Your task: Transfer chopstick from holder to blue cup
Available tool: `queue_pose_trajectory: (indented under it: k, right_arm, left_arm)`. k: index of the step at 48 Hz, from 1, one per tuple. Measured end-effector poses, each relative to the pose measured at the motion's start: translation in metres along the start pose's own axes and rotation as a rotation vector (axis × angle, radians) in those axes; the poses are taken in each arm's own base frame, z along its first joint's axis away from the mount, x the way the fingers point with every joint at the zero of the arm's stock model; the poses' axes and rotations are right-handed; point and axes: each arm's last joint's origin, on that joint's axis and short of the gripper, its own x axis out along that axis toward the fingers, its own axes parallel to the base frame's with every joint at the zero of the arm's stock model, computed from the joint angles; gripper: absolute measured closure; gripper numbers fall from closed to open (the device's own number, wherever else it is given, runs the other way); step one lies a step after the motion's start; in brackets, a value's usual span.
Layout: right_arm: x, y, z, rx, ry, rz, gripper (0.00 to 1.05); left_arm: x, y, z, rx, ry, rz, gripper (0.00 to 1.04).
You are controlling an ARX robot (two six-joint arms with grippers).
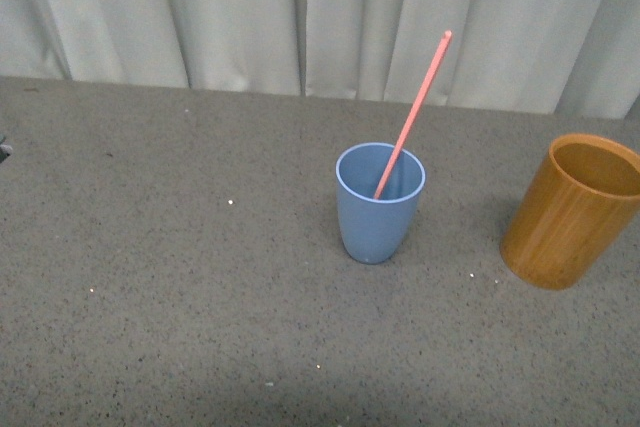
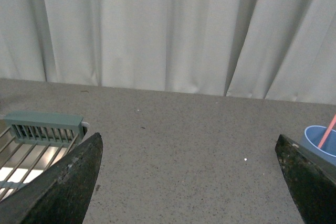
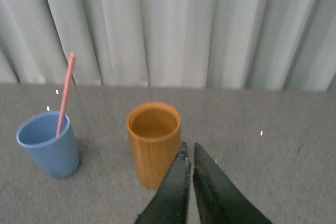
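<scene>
The blue cup (image 1: pixel 379 203) stands upright in the middle of the grey table. The salmon-pink chopstick (image 1: pixel 413 115) stands in it, leaning up and to the right. The orange-brown holder (image 1: pixel 573 210) stands at the right edge and looks empty. Neither gripper shows in the front view. In the left wrist view my left gripper (image 2: pixel 190 177) is open and empty, with the blue cup (image 2: pixel 320 141) and chopstick (image 2: pixel 327 131) at the edge. In the right wrist view my right gripper (image 3: pixel 189 150) is shut and empty, close in front of the holder (image 3: pixel 153 143); the blue cup (image 3: pixel 48 144) with the chopstick (image 3: pixel 64 94) stands beside it.
A pale curtain (image 1: pixel 320 17) hangs behind the table's far edge. A grey-green dish rack (image 2: pixel 37 140) shows in the left wrist view, beside the left gripper. Small white specks lie on the table.
</scene>
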Motion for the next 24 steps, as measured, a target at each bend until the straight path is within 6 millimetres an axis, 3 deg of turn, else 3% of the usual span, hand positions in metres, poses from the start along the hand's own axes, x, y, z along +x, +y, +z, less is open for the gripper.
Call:
queue_pose_trajectory:
  k: [5, 16, 24]
  right_arm:
    - [-0.0086, 0.0001, 0.0061, -0.007, -0.092, 0.003, 1.04]
    - [-0.0091, 0.0000, 0.0062, -0.006, -0.095, 0.002, 1.04]
    - [-0.0091, 0.0001, 0.0062, -0.008, -0.095, 0.002, 0.74]
  left_arm:
    - [0.0000, 0.0001, 0.0000, 0.000, 0.000, 0.004, 0.07]
    - [0.0000, 0.0001, 0.0000, 0.000, 0.000, 0.003, 0.07]
    - [0.0000, 0.0001, 0.0000, 0.000, 0.000, 0.003, 0.07]
